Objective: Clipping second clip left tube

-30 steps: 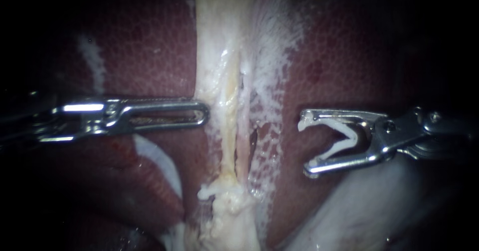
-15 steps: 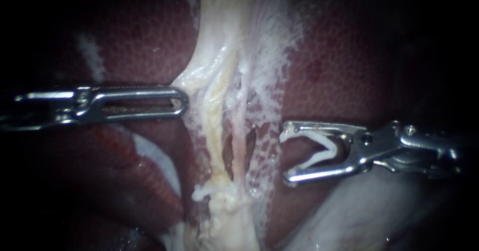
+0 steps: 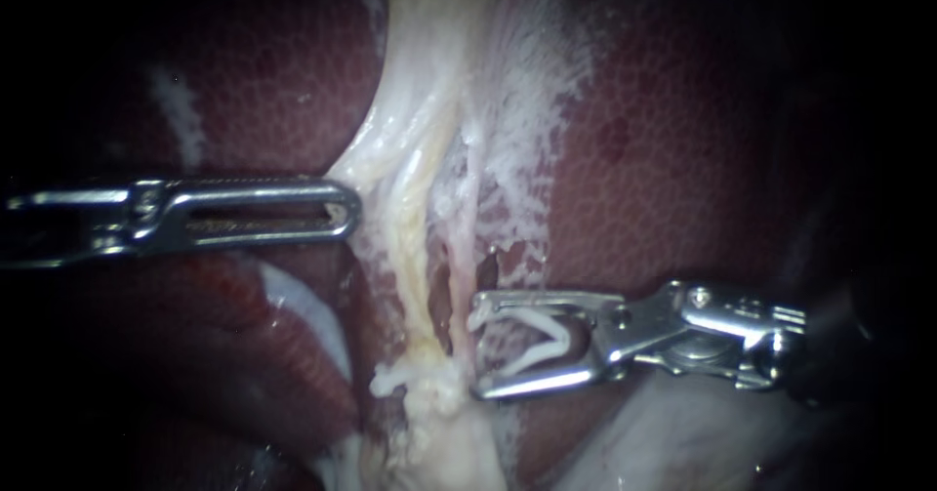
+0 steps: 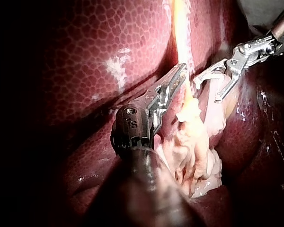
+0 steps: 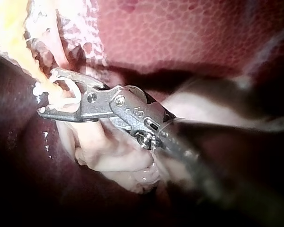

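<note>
Liver point(image 3: 664, 159) behind, left tube point(image 3: 418, 276) just beside right instrument's point(image 3: 476, 347) jaws, clip point(image 3: 547, 340) between.

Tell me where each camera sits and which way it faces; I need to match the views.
Endoscope view: close over the liver, facing the pale tissue; left instrument enters left, gripping it; right instrument enters right, holding a clip.
Left wrist view: on the left arm, looking down its shaft at the pale tissue.
Right wrist view: on the right arm, looking down its shaft at the clip.
Shared: all three show the clip.
</note>
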`<act>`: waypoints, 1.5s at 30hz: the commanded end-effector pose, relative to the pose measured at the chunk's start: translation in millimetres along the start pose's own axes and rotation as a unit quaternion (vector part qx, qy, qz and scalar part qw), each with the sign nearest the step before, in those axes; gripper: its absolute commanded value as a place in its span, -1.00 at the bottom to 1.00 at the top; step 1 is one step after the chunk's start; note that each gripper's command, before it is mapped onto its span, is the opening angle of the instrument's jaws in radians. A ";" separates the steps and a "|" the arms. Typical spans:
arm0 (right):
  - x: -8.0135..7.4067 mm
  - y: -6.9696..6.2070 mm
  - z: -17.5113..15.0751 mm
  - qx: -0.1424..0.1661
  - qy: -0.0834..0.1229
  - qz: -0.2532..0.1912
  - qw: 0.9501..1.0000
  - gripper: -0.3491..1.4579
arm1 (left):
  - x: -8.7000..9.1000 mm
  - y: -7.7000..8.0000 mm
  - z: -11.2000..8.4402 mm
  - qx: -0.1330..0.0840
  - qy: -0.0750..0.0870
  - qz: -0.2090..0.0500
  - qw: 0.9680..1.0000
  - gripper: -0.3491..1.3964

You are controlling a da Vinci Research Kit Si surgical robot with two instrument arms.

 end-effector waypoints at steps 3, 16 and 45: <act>0.0 0.3 0.4 0.001 -0.003 0.000 1.000 -0.03 | 0.0 -0.3 0.0 0.002 0.001 0.001 1.000 -1.00; -0.2 1.4 3.4 0.010 -0.010 -0.001 1.000 -0.03 | 0.2 -0.9 0.0 0.004 0.001 0.001 1.000 -1.00; 0.3 1.7 7.9 0.042 -0.024 0.012 0.999 -0.08 | 0.4 -0.9 0.1 0.003 0.001 0.001 1.000 -1.00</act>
